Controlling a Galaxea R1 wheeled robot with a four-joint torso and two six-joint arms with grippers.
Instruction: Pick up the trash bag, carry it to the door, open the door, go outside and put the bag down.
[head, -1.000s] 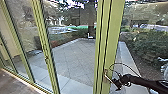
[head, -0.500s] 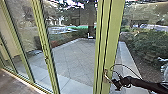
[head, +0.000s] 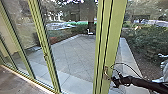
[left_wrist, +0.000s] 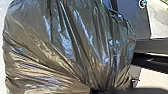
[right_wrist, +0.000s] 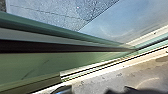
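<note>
the right pincer is close beside the metal handle on the thick green door frame; i cannot tell whether it is spread or pressed together, nor whether it touches the handle; behind it the dark right arm slopes in, and a thin cable arcs above the wrist; the left pincer is pinching the trash bag, whose folds draw together there; the bag is dark, shiny and full, creased from the gathered part out across its bulging sides; beside the bag is a dark grey part of the robot's body; in the right wrist view the green frame comes down to a pale sill lined with dark grooves, with brownish floor on one side and grey paving on the other; farther out, large glass panes stand between slanting green posts, one of which carries a small dark fitting; past the glass lies the paved yard, laid in square slabs with a paler border; dense green bushes grow alongside it, and a dark tree trunk rises beyond its far edge, with a small white object near its foot.
</note>
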